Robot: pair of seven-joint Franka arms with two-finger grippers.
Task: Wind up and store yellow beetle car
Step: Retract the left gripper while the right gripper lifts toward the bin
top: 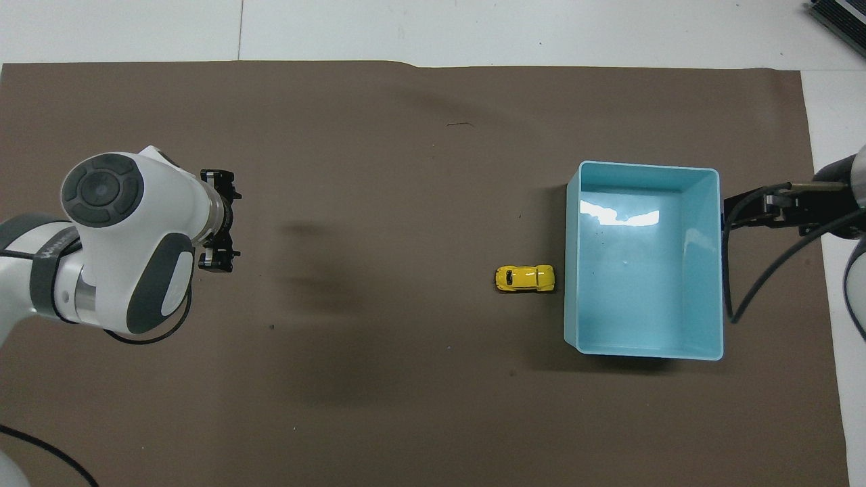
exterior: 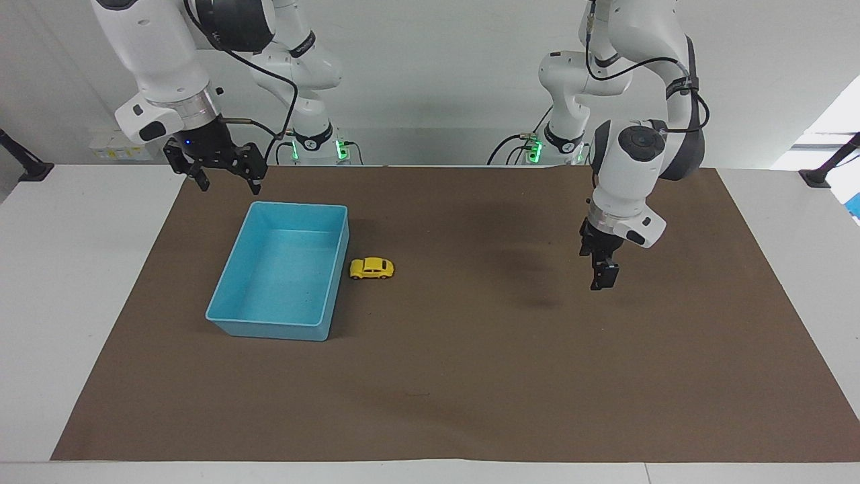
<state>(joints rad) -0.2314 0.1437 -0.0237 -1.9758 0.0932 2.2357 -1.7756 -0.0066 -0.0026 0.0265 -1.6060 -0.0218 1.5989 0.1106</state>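
Facing view: the yellow beetle car (exterior: 371, 268), a small rounded toy with dark windows and black wheels, stands on its wheels on the brown paper mat (exterior: 470, 376). It sits just beside the outer long wall of the light blue rectangular plastic bin (exterior: 281, 270), at 3 o'clock from the bin's centre, outside the bin; whether its nose touches the wall cannot be determined. The bin interior holds no object. The right gripper (exterior: 224, 175) hangs in the air at 11 o'clock from the bin, over the mat edge by the bin's corner nearest the robots; its fingers are spread wide and hold nothing. The left gripper (exterior: 603, 275) hangs above bare mat at 3 o'clock from the car, well apart from it, pointing down. It is seen edge-on, so the gap is not clear here, and nothing is in it.

Overhead view: the car (top: 525, 278) lies at 9 o'clock from the bin (top: 644, 260), lengthwise toward its wall, with at most a thin gap. The left gripper (top: 218, 221) shows at 9 o'clock from the car, fingers set wide apart and empty, over bare mat (top: 406, 169). The right gripper (top: 752, 210) is just outside the bin at 3 o'clock, only partly in view.
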